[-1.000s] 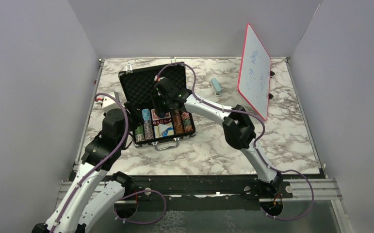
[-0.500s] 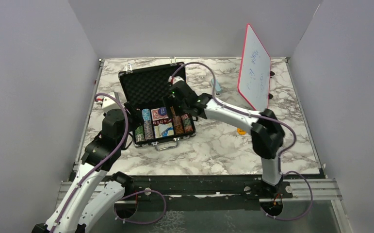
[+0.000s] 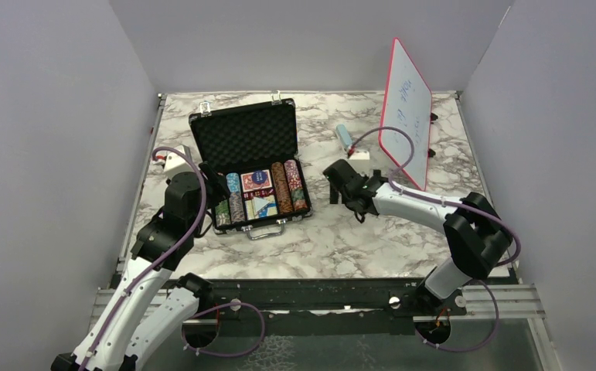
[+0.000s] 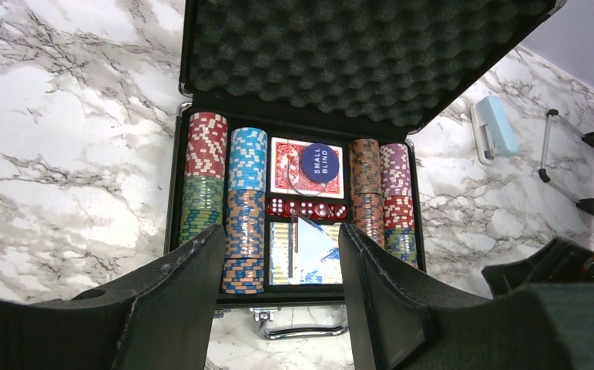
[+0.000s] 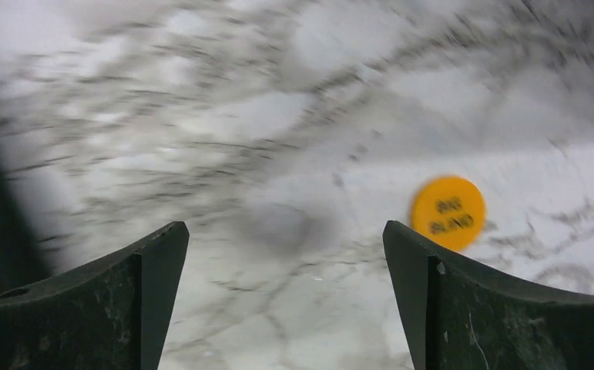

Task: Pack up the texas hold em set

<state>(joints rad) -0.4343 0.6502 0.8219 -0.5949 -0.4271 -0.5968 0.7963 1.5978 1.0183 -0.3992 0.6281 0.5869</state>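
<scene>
From above, the black briefcase (image 3: 242,137) lies open on the marble table (image 3: 333,239), left of centre, its foam lid leaning toward the far side and striped poker chips (image 3: 282,185) in rows in the tray. My left gripper (image 3: 216,182) sits at the case's left edge; my right gripper (image 3: 335,182) is just right of the case, apart from it. A red-framed whiteboard (image 3: 405,112) stands far right, with a pale blue block (image 3: 344,136) near it. Through my left wrist camera, my left gripper (image 4: 282,231) has its jaws apart with nothing between them, over the near part of the tray. There I see chip stacks on both sides, a red card deck (image 4: 286,166) with a blue SMALL BLIND button (image 4: 321,162) on it, red dice (image 4: 307,209) in a row, and a yellow, white and blue pack (image 4: 305,250) nearer. My right wrist view is blurred: my right gripper (image 5: 283,231) is spread wide and empty over bare marble, with a yellow BIG BLIND button (image 5: 448,212) lying by the right finger.
</scene>
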